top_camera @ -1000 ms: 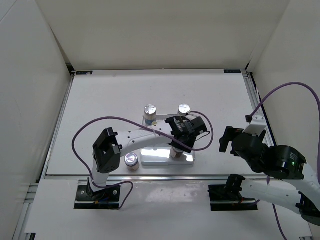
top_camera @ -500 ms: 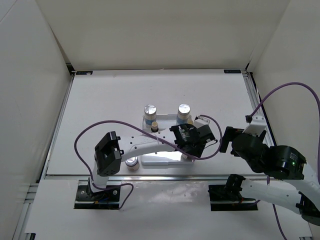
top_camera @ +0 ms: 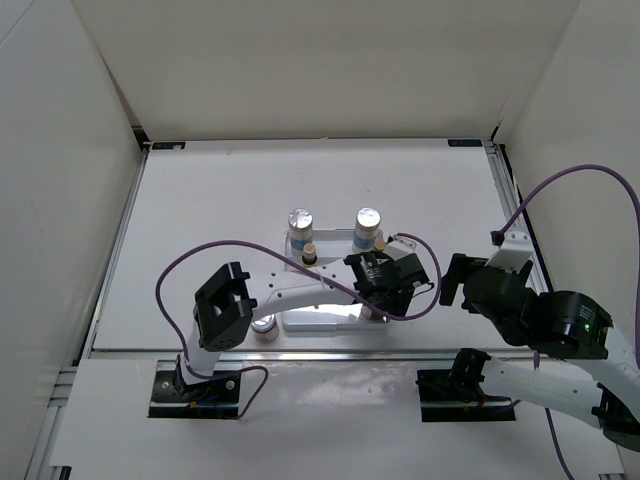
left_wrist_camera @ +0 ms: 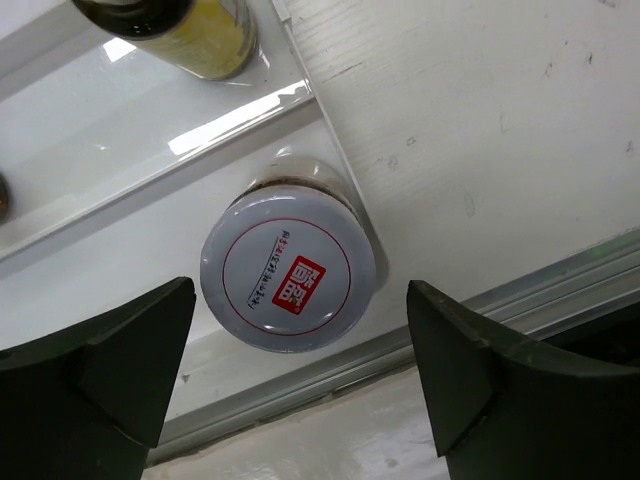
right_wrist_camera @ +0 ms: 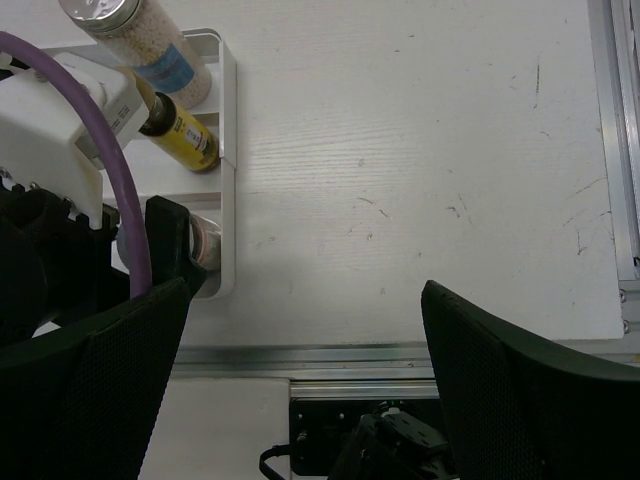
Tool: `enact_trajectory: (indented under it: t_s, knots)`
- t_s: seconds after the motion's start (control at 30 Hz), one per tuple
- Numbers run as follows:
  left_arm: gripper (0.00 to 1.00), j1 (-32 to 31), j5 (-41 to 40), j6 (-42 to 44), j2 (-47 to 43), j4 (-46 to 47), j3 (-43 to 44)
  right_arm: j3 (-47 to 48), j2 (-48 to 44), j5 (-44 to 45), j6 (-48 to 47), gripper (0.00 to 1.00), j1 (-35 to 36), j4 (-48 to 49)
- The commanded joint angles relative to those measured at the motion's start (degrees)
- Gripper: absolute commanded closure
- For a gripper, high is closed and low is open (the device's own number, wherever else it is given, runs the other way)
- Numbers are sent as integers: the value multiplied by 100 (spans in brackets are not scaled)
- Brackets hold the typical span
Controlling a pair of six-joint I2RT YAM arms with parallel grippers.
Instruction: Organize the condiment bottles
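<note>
A squat silver-lidded jar (left_wrist_camera: 288,284) with a red mark on its lid stands in the near right corner of the white tray (top_camera: 330,318). My left gripper (left_wrist_camera: 300,292) hangs open straight over it, one finger on each side, not touching it. A slim yellow bottle (right_wrist_camera: 182,131) and a white blue-labelled bottle (right_wrist_camera: 150,45) stand behind the jar on the tray's right side. Another white bottle (top_camera: 300,222) and yellow bottle (top_camera: 310,251) stand on its left side. A second squat jar (top_camera: 263,325) sits off the tray by the left arm. My right gripper (right_wrist_camera: 305,300) is open over bare table.
The tray's right rim (right_wrist_camera: 228,150) lies left of my right gripper. A metal rail (right_wrist_camera: 400,358) runs along the table's near edge. The left arm's purple cable (top_camera: 200,250) loops over the table left of the tray. White walls enclose the table.
My left gripper moved right and toward the near edge, then opened and let go of the squat jar in the tray's corner. The right arm has not moved.
</note>
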Motion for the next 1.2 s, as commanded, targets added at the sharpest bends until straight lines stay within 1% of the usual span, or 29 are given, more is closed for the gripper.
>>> enact_trajectory:
  t_s: [0.0, 0.17, 0.2, 0.27, 0.3, 0.33, 0.37, 0.4, 0.43, 0.47, 0.5, 0.57, 0.6, 0.63, 0.67, 0.7, 0.73, 0.8, 0.87, 0.93, 1.0, 1.1, 1.17]
  knots:
    - [0, -24, -209, -36, -487, 152, -51, 93, 3, 183, 135, 0, 11, -205]
    - [0, -24, -357, 376, -1321, 99, -436, 93, 3, 183, 135, 0, 11, -152]
    - [0, -24, -463, 377, -1906, 99, -568, 93, 3, 183, 135, 0, 11, -152]
    - [0, -24, -945, 430, -2620, 99, -1103, 41, 3, 183, 135, 0, 11, -152]
    - [0, -24, -1112, 430, -3372, 99, -1305, 40, 3, 183, 135, 0, 11, -100]
    - [0, 54, -1332, 378, -3745, 99, -1734, 40, 3, 183, 135, 0, 11, -99]
    - [0, 255, -1334, 290, -4097, 99, -1973, -12, -49, 183, 135, 0, 11, -38]
    - [0, 370, -1334, 211, -4762, 99, -2219, -12, -50, 183, 135, 0, 11, -38]
    - [0, 467, -1334, 149, -5090, 99, -2717, -73, -50, 183, 135, 0, 11, 23]
    - [0, 642, -1282, 70, -5407, 99, -2975, -152, -50, 183, 135, 0, 11, 24]
    - [0, 713, -1159, -26, -6010, 99, -3212, -153, -102, 183, 196, 0, 11, 24]
    - [0, 880, -1036, -237, -6524, 39, -3782, -153, -103, 183, 196, 0, 11, 85]
    - [0, 933, -1035, -386, -6892, -14, -3934, -153, -103, 183, 196, 0, 11, 85]
    - [0, 934, -1035, -614, -7008, -337, -4153, -153, -103, 183, 196, 0, 11, 85]
    - [0, 1021, -1035, -1103, -7062, -566, -4225, -153, -103, 183, 196, 0, 11, 85]
    - [0, 1117, -1113, -1343, -7062, -795, -4295, -153, -103, 183, 196, 0, 11, 85]
    - [0, 1118, -957, -1581, -7010, -1075, -4444, -153, -103, 183, 144, 0, 11, 85]
    - [0, 1276, -676, -1697, -6861, -1078, -4611, -153, -103, 183, 144, 0, 11, 85]
    - [0, 1276, -404, -1959, -6484, -1078, -4822, -153, -50, 183, 144, 0, 11, 85]
    - [0, 1338, -280, -2145, -6150, -1078, -4946, -153, 2, 131, 91, 0, 11, 85]
    - [0, 1338, -226, -2382, -6008, -1026, -5121, -153, 3, 130, 91, 0, 11, 85]
    - [0, 1338, -226, -2331, -5955, -833, -5254, -153, 3, 130, 91, 0, 11, 85]
    - [0, 1390, -165, -2260, -5955, -534, -5394, -153, 3, 130, 91, 0, 11, 85]
